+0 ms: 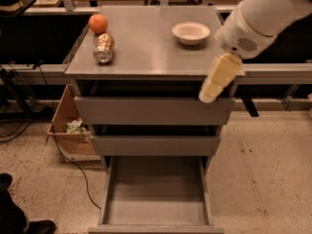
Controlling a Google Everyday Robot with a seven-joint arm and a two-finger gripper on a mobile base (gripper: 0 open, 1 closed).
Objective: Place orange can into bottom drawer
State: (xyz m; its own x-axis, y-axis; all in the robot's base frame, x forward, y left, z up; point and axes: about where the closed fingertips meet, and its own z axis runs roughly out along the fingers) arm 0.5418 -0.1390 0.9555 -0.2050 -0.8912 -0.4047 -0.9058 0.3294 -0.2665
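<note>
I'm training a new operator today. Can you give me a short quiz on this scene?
1. Fill in: the bottom drawer stands ___ (open or shut).
2. True or false: the orange can lies on its side on the cabinet top, next to the orange fruit.
3. Where is the gripper? A: above the orange can. B: at the front right corner of the cabinet top, nearer the bowl than the can. C: inside the bottom drawer.
Key: 1 open; 2 true; 3 B.
</note>
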